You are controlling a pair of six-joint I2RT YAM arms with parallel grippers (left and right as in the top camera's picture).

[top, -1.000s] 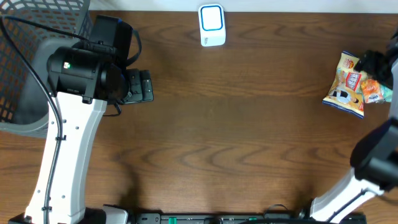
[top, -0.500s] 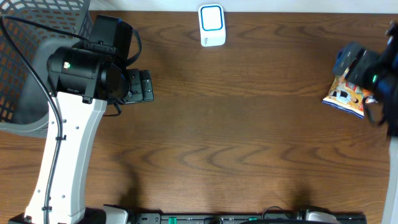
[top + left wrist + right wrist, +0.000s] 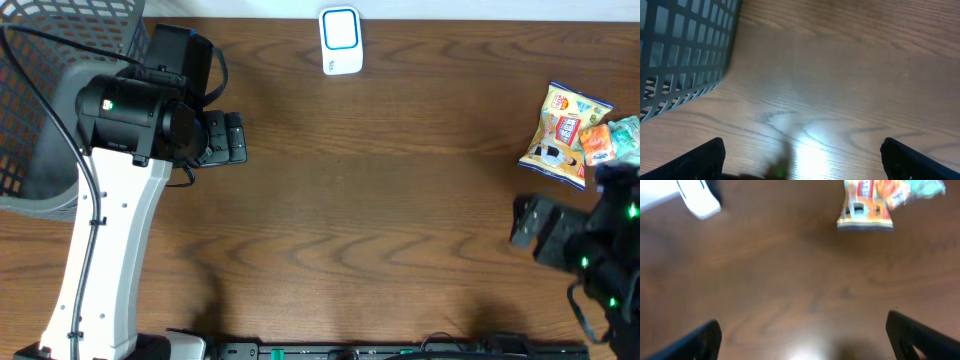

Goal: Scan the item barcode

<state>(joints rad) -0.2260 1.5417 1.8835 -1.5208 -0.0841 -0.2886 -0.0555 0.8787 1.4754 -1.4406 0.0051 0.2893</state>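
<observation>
As the overhead view shows it, the table (image 3: 400, 200) is dark brown with a bold wood grain. A pale strip (image 3: 480, 8) runs beyond its far edge; wall or floor cannot be told. The left wrist view shows a patch of glare (image 3: 810, 150) on the wood.

- Left gripper (image 3: 238, 138): jaws spread wide, nothing between them, over bare wood.
- Basket (image 3: 40, 110): grey mesh, close beside the left gripper, filling the upper left of its wrist view. It is cut off by the frame edge and partly covered by the arm from overhead.
- Right gripper (image 3: 522, 222): jaws spread wide and empty. It is heavily blurred, and its arm is cropped at the frame corner.
- Snack bag (image 3: 562, 135): yellow-orange, lying flat on the table, ahead of the right gripper and well apart from it. Its print is unreadable and no barcode can be made out.
- Orange packet (image 3: 598, 142) and teal packet (image 3: 626, 132): against the snack bag's side, the teal one clipped by the frame.
- Scanner (image 3: 340, 40): white with a blue-rimmed face, at the far table edge, ahead and to the left of the right gripper. It is blurred and cropped in the right wrist view.
</observation>
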